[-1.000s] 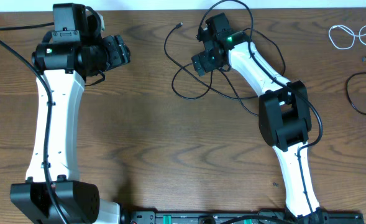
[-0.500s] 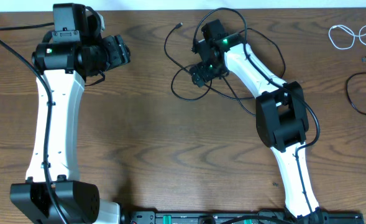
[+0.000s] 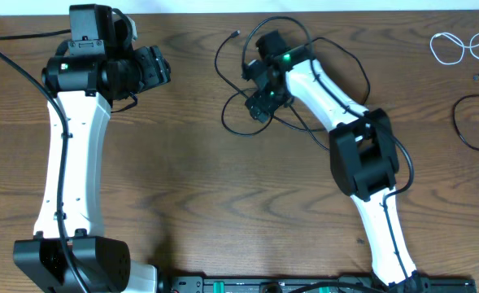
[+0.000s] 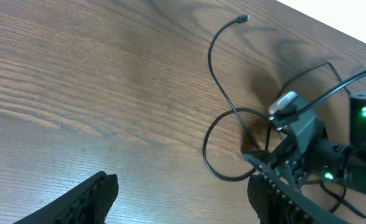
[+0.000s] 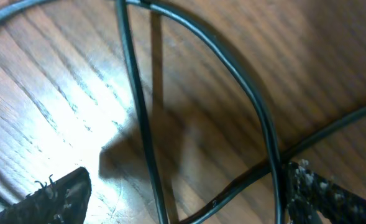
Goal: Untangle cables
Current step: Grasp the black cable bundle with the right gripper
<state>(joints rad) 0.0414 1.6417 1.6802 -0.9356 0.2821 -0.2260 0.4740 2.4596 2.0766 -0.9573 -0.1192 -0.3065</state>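
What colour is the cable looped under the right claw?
Black; the right wrist view shows the cable clearest.

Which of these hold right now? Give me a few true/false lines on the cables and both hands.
1. The right hand is open over the loops of the black cable. True.
2. The left hand grips the black cable. False: it is open and empty, off to the left of the loops.
3. The white cable is twisted into the loops under the right hand. False: it lies apart, near the far right corner of the table.
4. One plug end of the black cable lies free on the table, clear of both hands. True.
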